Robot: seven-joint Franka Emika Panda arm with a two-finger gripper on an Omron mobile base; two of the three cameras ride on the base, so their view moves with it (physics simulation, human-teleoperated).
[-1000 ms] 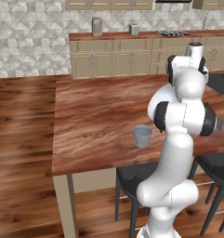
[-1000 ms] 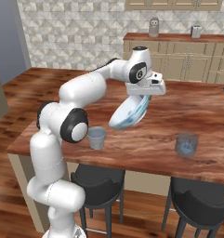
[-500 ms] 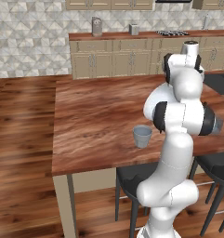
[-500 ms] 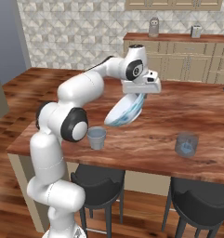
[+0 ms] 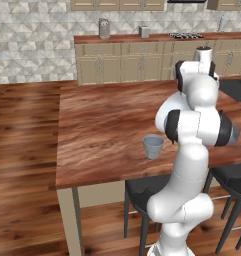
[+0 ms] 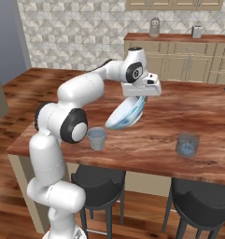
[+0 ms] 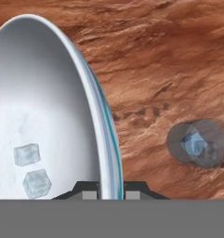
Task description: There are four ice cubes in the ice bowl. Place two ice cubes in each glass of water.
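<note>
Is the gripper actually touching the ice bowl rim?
Touching. In the hand view the gripper has a finger on each side of the ice bowl rim, pinching it; the right base view shows the bowl hanging tilted off the counter.

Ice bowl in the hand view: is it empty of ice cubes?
No. Two ice cubes lie inside the ice bowl, which the gripper clamps by its rim.

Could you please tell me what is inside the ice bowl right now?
Two ice cubes lie inside the tilted bowl. The bottom band hides its lowest part.
</note>
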